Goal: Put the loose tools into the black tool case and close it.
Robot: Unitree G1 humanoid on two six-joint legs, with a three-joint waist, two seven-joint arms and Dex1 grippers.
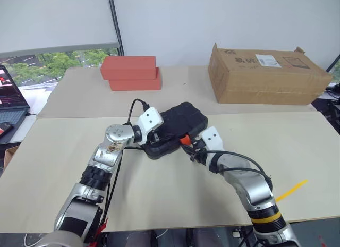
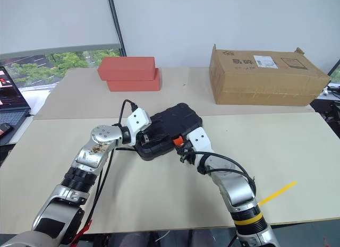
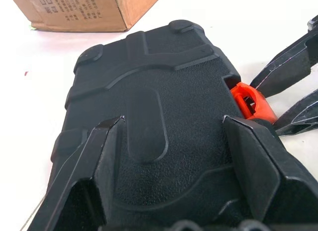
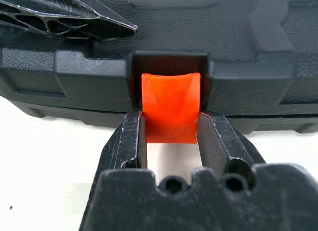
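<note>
The black tool case lies shut on the beige table, its lid down. The small orange latch sits on the case's front edge. My right gripper is shut on that latch, one finger on each side of it. My left gripper is open, its two fingers spread wide and lying on top of the lid. In the head views the left gripper is over the case's left end and the right gripper at its front. The loose tools are out of view.
A cardboard box stands at the back right and two stacked red blocks at the back middle. A laptop is at the far left. A yellow strip lies near the table's front right.
</note>
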